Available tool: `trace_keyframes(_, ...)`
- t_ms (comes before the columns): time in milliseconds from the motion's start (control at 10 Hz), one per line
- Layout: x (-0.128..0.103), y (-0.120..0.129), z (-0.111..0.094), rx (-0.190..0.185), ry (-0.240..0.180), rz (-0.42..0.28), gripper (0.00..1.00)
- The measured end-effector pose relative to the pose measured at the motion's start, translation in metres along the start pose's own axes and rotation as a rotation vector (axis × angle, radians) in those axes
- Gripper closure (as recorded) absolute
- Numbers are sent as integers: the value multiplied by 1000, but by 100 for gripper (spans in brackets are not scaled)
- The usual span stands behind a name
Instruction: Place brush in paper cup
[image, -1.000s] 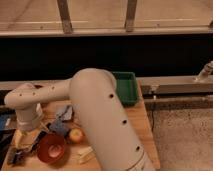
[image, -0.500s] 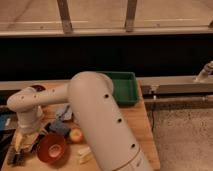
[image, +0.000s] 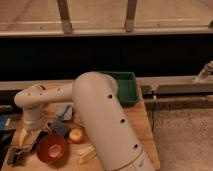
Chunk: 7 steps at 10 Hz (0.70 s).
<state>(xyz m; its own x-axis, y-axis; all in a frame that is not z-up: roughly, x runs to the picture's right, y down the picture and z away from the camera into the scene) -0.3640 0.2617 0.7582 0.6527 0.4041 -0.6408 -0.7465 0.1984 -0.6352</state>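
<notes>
My gripper hangs from the white arm's wrist over the left part of the wooden table, just left of and above the dark maroon bowl. A slim dark thing with a greyish blocky end, likely the brush, lies at the front left corner, below and left of the gripper. I cannot tell whether the gripper touches it. The paper cup does not show; the arm hides much of the table's middle.
A green bin stands at the back right of the table. An apple, a black block, a blue-grey cup and pale yellow utensils lie around the bowl. The table edge and floor are to the right.
The wrist and gripper have moved a little down. The objects on the table have not moved.
</notes>
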Motion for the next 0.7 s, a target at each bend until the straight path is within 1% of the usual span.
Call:
trace_keyframes(100,-3,-1,2,-4,-1,7,20)
trace_keyframes(400,-12,2,13,0,34,2,20)
trace_keyframes(600,-16,4,15,3,44,0,20)
trace_keyframes(700,-18,4,16,9,46,-1,23)
